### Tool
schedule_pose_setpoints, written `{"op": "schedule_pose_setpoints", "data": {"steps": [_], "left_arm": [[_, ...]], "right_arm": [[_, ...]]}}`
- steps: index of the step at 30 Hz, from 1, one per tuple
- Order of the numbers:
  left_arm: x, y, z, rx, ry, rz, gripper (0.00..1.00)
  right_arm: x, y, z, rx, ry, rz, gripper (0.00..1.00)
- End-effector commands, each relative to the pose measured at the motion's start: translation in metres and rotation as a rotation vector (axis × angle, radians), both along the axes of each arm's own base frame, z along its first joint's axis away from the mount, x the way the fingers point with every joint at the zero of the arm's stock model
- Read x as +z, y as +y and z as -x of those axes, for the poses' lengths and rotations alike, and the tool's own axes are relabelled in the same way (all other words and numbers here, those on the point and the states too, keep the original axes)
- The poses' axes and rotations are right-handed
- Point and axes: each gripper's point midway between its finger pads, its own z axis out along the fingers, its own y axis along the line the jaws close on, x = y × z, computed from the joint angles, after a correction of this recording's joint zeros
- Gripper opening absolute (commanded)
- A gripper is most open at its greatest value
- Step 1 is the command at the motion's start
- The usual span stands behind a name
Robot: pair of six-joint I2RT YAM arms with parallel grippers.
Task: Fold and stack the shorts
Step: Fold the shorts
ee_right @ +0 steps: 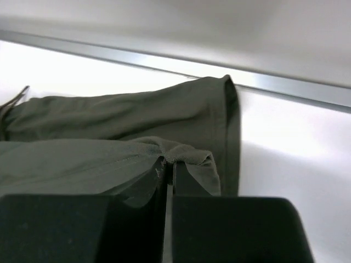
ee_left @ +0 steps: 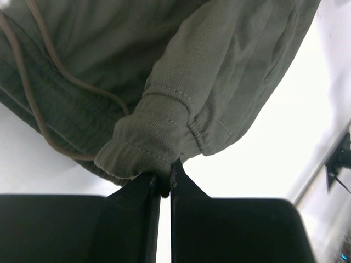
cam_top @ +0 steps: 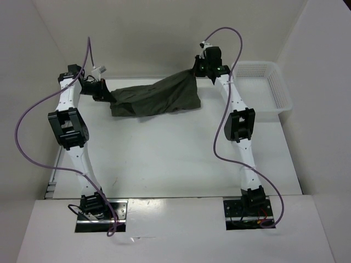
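The dark olive-green soft cloth shorts (cam_top: 156,99) are lying rumpled at the 12 o'clock end of the white table (cam_top: 164,159), sagging between the two arms. The left gripper (cam_top: 103,92) is clamping the 9 o'clock end; in the left wrist view its fingers are pinching shut on a gathered, stitched hem (ee_left: 159,148), with a thin tan drawstring (ee_left: 33,104) trailing across the cloth. The right gripper (cam_top: 198,70) is biting the 2 o'clock corner and holding it raised, so the fabric is sloping up toward it. In the right wrist view the jaws are nipping closed on a small fold of the shorts (ee_right: 181,154).

This appears to be the spreading or first fold, with no stack begun. The next move is likely calling for both arms to let go of the cloth, then close again for a fresh grip.

A white mesh plastic basket (cam_top: 282,93) is sitting at 3 o'clock of the shorts, just beside the right arm, narrowing any outward swing. The purple cables (cam_top: 24,126) are looping beside each arm, and the back wall is standing near.
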Motion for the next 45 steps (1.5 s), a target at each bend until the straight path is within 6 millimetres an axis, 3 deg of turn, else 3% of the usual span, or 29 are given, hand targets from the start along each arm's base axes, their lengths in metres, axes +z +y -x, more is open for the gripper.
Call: {"op": "schedule_pose_setpoints", "data": {"steps": [1, 2, 3, 5, 6, 7, 8, 9, 10, 11, 12, 13, 14, 15, 16, 18, 19, 20, 21, 22, 23, 24, 26, 28, 31, 40, 41, 44, 45], "left_arm": [[0.001, 0.011, -0.025, 0.045, -0.055, 0.004, 0.03], [-0.002, 0.011, -0.028, 0.053, -0.048, 0.009, 0.05], [-0.011, 0.011, -0.028, 0.061, -0.021, 0.020, 0.06], [-0.023, 0.011, -0.028, 0.067, 0.003, 0.029, 0.12], [-0.033, 0.011, -0.030, 0.075, 0.024, 0.038, 0.13], [-0.035, 0.012, -0.034, 0.080, 0.019, 0.039, 0.19], [-0.031, 0.018, -0.040, 0.089, -0.003, 0.034, 0.25], [-0.037, 0.020, -0.046, 0.094, -0.009, 0.034, 0.36], [-0.036, 0.027, -0.051, 0.103, -0.028, 0.029, 0.45], [-0.031, 0.029, -0.056, 0.112, -0.047, 0.017, 0.50], [-0.027, 0.040, -0.065, 0.137, -0.078, -0.006, 0.64], [-0.022, 0.043, -0.069, 0.151, -0.089, -0.023, 0.71], [-0.019, 0.055, -0.073, 0.175, -0.110, -0.053, 0.78], [-0.010, 0.057, -0.075, 0.181, -0.130, -0.068, 0.84], [-0.003, 0.064, -0.076, 0.205, -0.144, -0.078, 0.98], [0.022, 0.076, -0.073, 0.227, -0.188, -0.091, 1.00], [0.029, 0.075, -0.071, 0.232, -0.191, -0.089, 1.00], [0.039, 0.082, -0.065, 0.252, -0.197, -0.101, 1.00], [0.037, 0.090, -0.058, 0.275, -0.175, -0.113, 1.00], [0.034, 0.088, -0.053, 0.268, -0.164, -0.115, 1.00], [0.033, 0.091, -0.042, 0.269, -0.144, -0.117, 1.00], [0.001, 0.087, -0.023, 0.251, -0.053, -0.126, 1.00], [-0.020, 0.079, -0.001, 0.227, 0.011, -0.118, 1.00], [-0.045, 0.064, 0.015, 0.207, 0.072, -0.090, 1.00], [-0.046, 0.051, 0.011, 0.215, 0.064, -0.078, 1.00], [-0.065, 0.015, -0.013, 0.186, 0.087, -0.021, 1.00], [-0.068, 0.007, -0.013, 0.175, 0.092, -0.049, 1.00], [-0.093, 0.023, -0.015, 0.244, 0.142, -0.169, 1.00], [-0.095, 0.027, -0.015, 0.256, 0.147, -0.194, 1.00]], "right_arm": [[0.015, -0.010, -0.022, -0.099, -0.086, 0.013, 0.00], [0.016, -0.011, -0.024, -0.113, -0.092, 0.006, 0.00], [0.002, -0.006, -0.026, -0.114, -0.079, 0.014, 0.00], [0.005, -0.010, -0.034, -0.187, -0.106, 0.014, 0.03], [0.003, -0.014, -0.039, -0.211, -0.120, 0.020, 0.12], [0.001, -0.009, -0.043, -0.230, -0.144, 0.025, 0.37], [-0.003, -0.009, -0.045, -0.230, -0.146, 0.024, 0.45], [-0.002, -0.002, -0.046, -0.222, -0.161, 0.017, 0.56], [0.001, 0.009, -0.044, -0.207, -0.174, 0.011, 0.77], [-0.003, 0.010, -0.044, -0.207, -0.172, 0.012, 0.83], [0.001, 0.022, -0.041, -0.184, -0.179, 0.004, 0.87], [0.006, 0.031, -0.036, -0.170, -0.185, 0.000, 0.93], [0.004, 0.028, -0.036, -0.186, -0.177, 0.011, 0.96], [0.001, 0.032, -0.034, -0.189, -0.168, 0.020, 0.97], [0.001, 0.028, -0.031, -0.203, -0.153, 0.034, 0.97], [0.004, 0.021, -0.026, -0.227, -0.129, 0.057, 0.99], [-0.017, 0.019, -0.019, -0.218, -0.065, 0.099, 0.99], [-0.009, 0.021, -0.012, -0.195, -0.050, 0.094, 0.99], [-0.013, 0.022, -0.005, -0.178, -0.020, 0.100, 0.99], [-0.038, 0.021, 0.004, -0.161, 0.054, 0.124, 0.99], [-0.033, 0.021, 0.014, -0.148, 0.078, 0.127, 0.99], [-0.056, 0.021, 0.024, -0.125, 0.142, 0.141, 0.99], [-0.057, 0.013, 0.033, -0.131, 0.178, 0.140, 0.99], [-0.074, 0.005, 0.038, -0.158, 0.214, 0.176, 0.99], [-0.073, -0.007, 0.038, -0.190, 0.219, 0.192, 0.99], [-0.127, -0.005, 0.062, -0.123, 0.355, 0.189, 0.99], [-0.132, -0.002, 0.066, -0.107, 0.370, 0.182, 0.97], [-0.136, 0.008, 0.082, -0.041, 0.421, 0.142, 0.84], [-0.132, 0.012, 0.085, -0.028, 0.428, 0.119, 0.72]]}}
